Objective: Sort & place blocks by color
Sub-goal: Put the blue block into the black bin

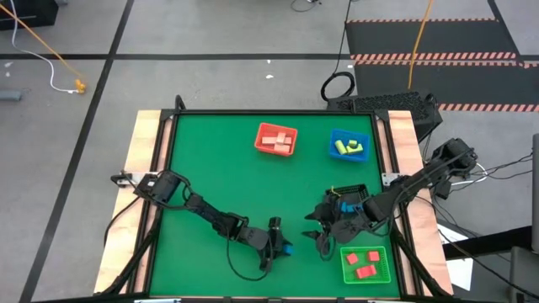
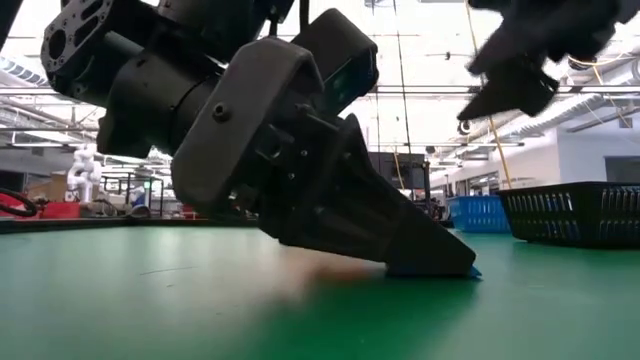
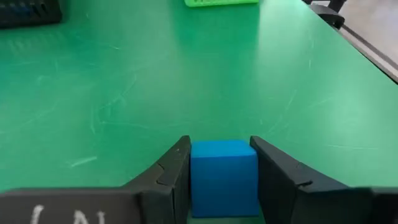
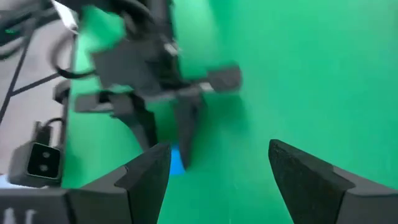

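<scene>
High view shows you the left tool (image 1: 280, 244) at the lower middle of the frame, low on the green desk (image 1: 219, 168). Its fingers (image 3: 168, 177) stand narrow, one on each side of a blue cube (image 3: 224, 176) and touching it, and the cube sits on the desk. The right tool (image 1: 318, 225) is just right of it, with fingers wide apart and nothing between them. You can see a red tray (image 1: 276, 139) with pale wood and pink blocks (image 1: 274, 138) at upper middle, a blue tray (image 1: 349, 146) with yellow-green blocks (image 1: 348, 148) beside it, a green tray (image 1: 365, 263) with red blocks (image 1: 363, 263) at lower right, and a black tray (image 1: 352, 195) partly hidden by the right arm.
</scene>
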`<action>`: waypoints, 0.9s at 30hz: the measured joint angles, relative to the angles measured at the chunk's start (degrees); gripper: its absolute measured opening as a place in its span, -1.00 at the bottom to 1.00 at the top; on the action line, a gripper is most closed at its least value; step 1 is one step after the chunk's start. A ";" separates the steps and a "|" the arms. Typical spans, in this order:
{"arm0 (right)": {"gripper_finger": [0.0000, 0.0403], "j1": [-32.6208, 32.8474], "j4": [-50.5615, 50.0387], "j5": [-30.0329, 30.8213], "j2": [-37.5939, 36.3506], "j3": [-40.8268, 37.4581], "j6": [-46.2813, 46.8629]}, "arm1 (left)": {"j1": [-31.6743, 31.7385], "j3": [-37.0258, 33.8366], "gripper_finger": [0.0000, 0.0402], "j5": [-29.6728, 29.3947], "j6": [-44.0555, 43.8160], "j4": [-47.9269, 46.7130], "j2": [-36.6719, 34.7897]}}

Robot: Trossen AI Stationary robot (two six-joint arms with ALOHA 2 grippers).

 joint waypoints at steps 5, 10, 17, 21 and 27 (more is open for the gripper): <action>0.30 0.00 -0.09 -0.12 0.00 -3.57 11.08 | -0.50 -0.20 -0.34 -2.44 2.74 -1.37 -1.88; 0.30 0.00 -0.09 -0.23 0.00 -6.16 21.80 | -0.44 -0.23 -0.34 -8.01 9.22 -1.19 -6.41; 0.30 0.00 16.60 -1.72 0.02 -12.09 26.28 | -1.49 -0.17 -0.34 -18.60 19.02 -0.53 -11.32; 0.30 0.00 33.41 -1.63 0.02 -16.46 25.07 | -1.68 -0.15 -0.34 -24.09 21.33 0.49 -12.02; 0.30 -1.06 45.61 -1.39 0.00 -18.92 20.68 | -1.46 -0.15 -0.34 -26.94 23.40 3.99 -12.09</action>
